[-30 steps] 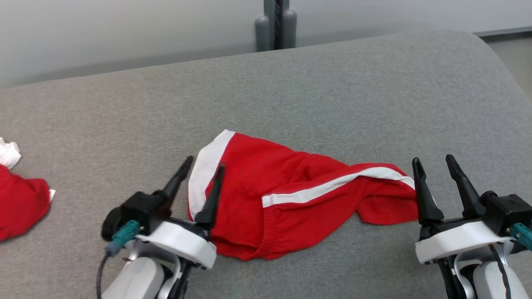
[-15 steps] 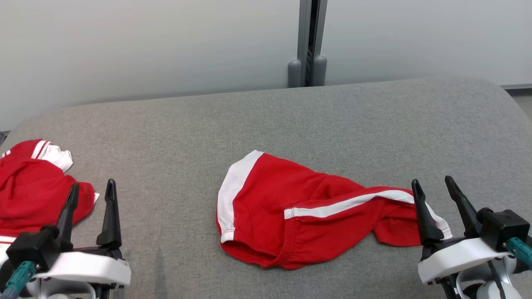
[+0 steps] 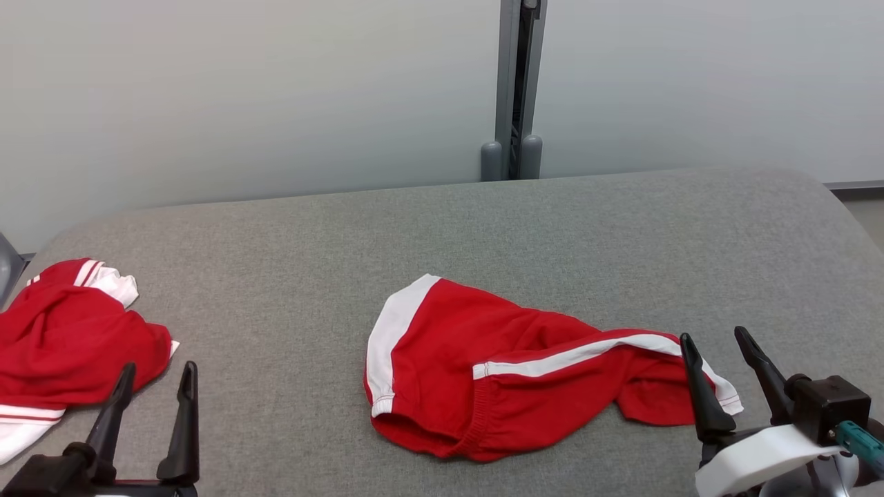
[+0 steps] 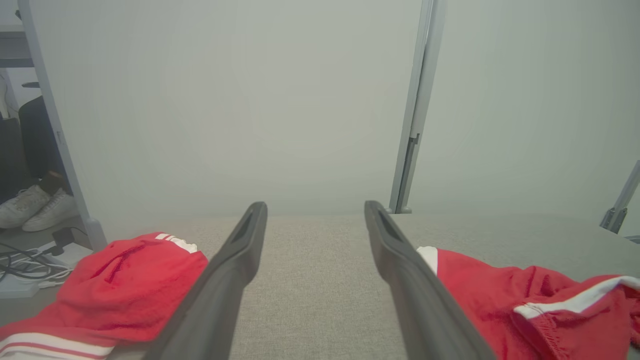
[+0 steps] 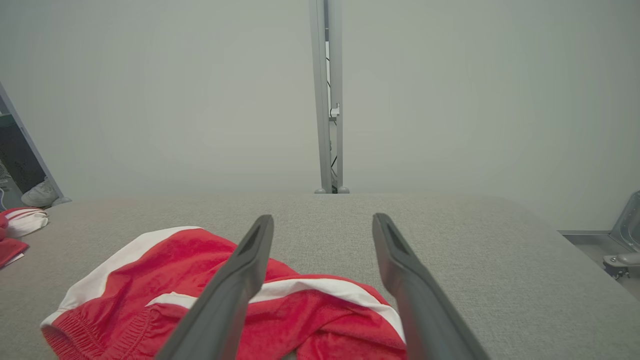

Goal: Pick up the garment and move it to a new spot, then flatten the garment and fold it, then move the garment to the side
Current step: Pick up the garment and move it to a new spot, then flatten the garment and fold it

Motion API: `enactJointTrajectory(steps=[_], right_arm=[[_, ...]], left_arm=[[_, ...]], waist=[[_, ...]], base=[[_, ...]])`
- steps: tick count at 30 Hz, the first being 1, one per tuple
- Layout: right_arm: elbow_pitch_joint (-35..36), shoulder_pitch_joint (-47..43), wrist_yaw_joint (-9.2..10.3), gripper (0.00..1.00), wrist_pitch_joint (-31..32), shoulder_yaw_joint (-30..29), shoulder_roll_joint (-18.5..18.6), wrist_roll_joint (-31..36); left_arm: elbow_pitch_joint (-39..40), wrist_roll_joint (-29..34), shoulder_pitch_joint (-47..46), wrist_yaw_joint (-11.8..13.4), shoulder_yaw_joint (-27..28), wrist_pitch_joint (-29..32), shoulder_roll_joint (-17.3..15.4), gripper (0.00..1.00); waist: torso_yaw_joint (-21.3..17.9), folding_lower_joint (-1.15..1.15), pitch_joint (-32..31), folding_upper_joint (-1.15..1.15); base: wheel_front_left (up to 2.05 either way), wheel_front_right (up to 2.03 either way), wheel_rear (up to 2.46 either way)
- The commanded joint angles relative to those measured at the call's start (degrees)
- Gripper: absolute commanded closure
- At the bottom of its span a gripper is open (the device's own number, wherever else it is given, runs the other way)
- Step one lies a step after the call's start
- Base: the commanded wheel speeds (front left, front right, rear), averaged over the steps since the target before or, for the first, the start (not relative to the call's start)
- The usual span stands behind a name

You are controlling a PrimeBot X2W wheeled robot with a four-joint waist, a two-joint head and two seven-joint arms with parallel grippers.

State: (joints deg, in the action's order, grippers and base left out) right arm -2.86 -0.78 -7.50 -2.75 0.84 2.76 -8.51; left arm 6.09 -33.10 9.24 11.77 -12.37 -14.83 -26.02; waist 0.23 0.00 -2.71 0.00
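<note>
No writing, label, brand mark or number can be read anywhere. The red fabric garment with white stripes (image 3: 442, 345), lying between the fingers of the left gripper (image 3: 159, 366) and the right gripper (image 3: 713, 333), bears plain stripes only.

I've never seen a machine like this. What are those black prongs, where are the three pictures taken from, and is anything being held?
It is a two-armed robot; the black prongs are the fingers of its tools. One picture looks down from its head: left tool lower left, right tool lower right. The other two come from wrist cameras, looking along each tool's fingers. On the grey padded surface a red garment with white stripes lies crumpled in the middle, a second red garment at the left. Both tools are open, holding nothing.
</note>
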Motion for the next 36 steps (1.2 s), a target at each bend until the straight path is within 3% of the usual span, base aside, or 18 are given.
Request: enactJointTrajectory(steps=[1,9,36], right_arm=[[0.5,-1.1,0.01,0.0,0.4,-0.1,0.3,0.1],[1.7,-2.7,0.01,0.0,1.3,0.2,0.3,-0.4],[3.3,-4.0,0.01,0.0,1.9,-1.3,0.3,-0.9]], left_arm=[[0.2,0.7,0.8,-0.6,-0.3,-0.3,-0.2,0.0],[-1.9,0.3,1.4,-1.5,-0.7,-0.2,0.2,0.0],[-6.2,-1.6,-4.0,-1.3,-1.1,0.8,1.7,0.0]], waist=[[0.0,0.0,-0.5,0.0],[-0.1,0.0,-1.8,0.0],[1.3,0.0,-2.2,0.0]], base=[[0.0,0.0,0.0],[0.0,0.0,0.0],[0.0,0.0,0.0]])
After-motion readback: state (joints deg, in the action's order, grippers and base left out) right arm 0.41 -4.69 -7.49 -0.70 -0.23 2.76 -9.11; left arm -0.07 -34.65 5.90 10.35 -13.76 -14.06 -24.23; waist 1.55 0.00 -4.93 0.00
